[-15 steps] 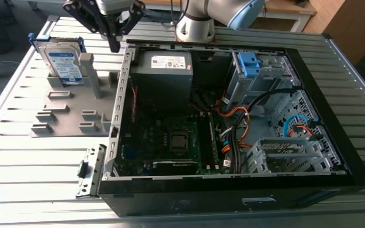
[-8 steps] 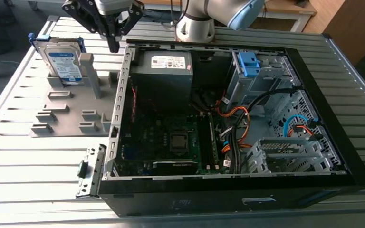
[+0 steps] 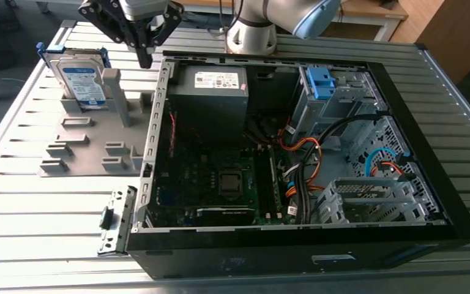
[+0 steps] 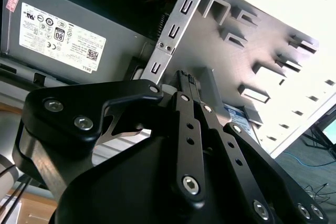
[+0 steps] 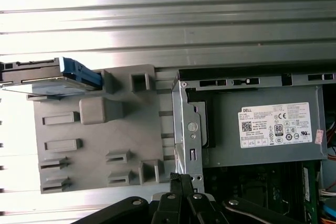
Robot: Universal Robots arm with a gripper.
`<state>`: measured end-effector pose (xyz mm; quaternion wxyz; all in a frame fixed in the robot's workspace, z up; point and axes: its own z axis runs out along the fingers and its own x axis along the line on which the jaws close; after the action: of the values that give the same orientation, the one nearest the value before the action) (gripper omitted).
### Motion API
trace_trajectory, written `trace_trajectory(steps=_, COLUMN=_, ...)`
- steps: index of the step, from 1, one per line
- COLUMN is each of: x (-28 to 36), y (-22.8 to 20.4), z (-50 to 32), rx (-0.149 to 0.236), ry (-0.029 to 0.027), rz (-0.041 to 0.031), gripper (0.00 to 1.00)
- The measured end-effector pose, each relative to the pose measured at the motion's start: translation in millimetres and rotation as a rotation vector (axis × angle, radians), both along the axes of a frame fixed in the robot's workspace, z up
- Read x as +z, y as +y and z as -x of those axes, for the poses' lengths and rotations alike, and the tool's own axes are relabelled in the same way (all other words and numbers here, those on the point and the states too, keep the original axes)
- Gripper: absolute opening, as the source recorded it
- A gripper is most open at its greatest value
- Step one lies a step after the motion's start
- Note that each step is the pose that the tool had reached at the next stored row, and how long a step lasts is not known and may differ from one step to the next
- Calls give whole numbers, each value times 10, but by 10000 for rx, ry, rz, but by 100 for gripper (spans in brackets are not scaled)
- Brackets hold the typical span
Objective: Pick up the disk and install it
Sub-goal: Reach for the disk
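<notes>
Installation has not begun, as we judge it: pick-up and fitting both remain.

The ribbed, bright aluminium slat table (image 3: pixel 22 208) carries everything.

The open black sheet-metal computer case (image 3: pixel 462 211) lies on its side on the table. Inside it are perforated bare-steel cages, a dark circuit board and loose coloured cables.

The matte grey moulded fixture plate (image 3: pixel 88 144) lies just beside the case, on the exterior view's left. It has raised rectangular slots and posts.

The plain grey box-shaped power supply with a white sticker (image 3: pixel 210 98) sits in the case corner nearest the plate.

The flat silver-grey disk with a blue-and-white label and a bright blue plastic carrier (image 3: pixel 84 82) stands upright on edge in a slot at the plate's far corner. Its faces are smooth and rigid, and the carrier rim is thin.

The black metal gripper (image 3: pixel 144 60) hangs above the seam between plate and case. It is near the disk but apart from it. Its fingers are pressed together and grasp nothing.
</notes>
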<state>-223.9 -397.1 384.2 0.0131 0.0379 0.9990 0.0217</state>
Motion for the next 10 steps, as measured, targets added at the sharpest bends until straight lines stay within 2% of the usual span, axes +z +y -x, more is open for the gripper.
trace_trajectory(steps=10, x=-15, y=2, z=27, rx=1, ry=1, rz=0, gripper=11)
